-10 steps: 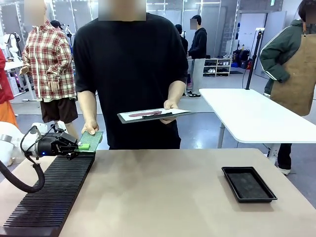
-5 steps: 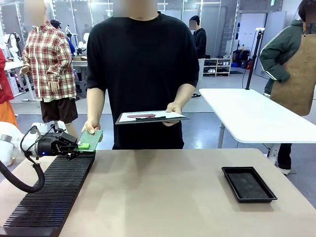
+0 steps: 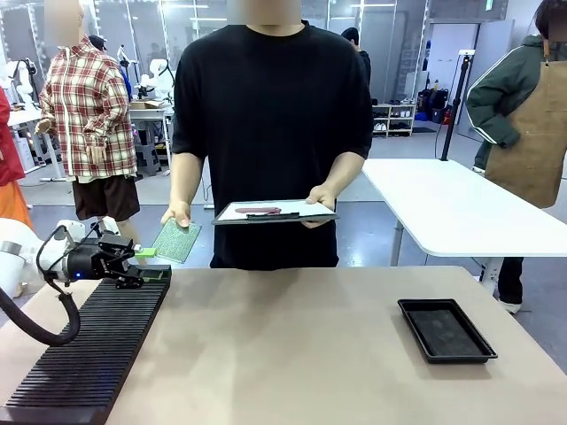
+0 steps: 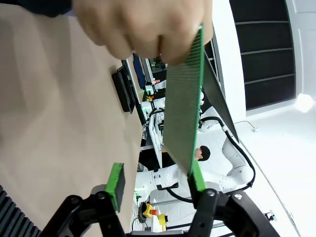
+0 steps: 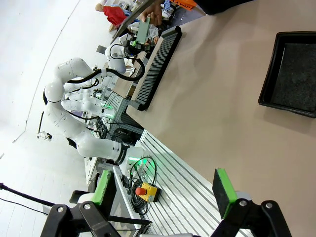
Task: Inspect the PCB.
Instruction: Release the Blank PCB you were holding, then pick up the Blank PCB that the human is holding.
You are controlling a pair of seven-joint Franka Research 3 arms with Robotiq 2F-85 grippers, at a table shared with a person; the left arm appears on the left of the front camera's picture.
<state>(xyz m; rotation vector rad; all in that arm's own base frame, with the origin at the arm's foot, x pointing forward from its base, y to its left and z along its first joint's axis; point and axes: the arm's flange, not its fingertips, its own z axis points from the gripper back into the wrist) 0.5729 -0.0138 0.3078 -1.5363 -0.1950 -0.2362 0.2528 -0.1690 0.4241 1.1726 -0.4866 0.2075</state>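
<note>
The PCB (image 3: 177, 240) hangs in the person's hand (image 3: 177, 215), just beyond your left gripper (image 3: 151, 262)
Its jaws stand parted on nothing; the board's long axis runs straight on from the gripper, one edge beside a pad (image 4: 197, 177), above the black slotted rack (image 3: 97, 345). Your right gripper (image 5: 163, 190) gapes empty, well apart

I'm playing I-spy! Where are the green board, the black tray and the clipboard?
green board (image 3: 176, 240): front view, middle of its face.
black tray (image 3: 426, 302): front view, far rim.
clipboard (image 3: 275, 220): front view, near edge.
</note>
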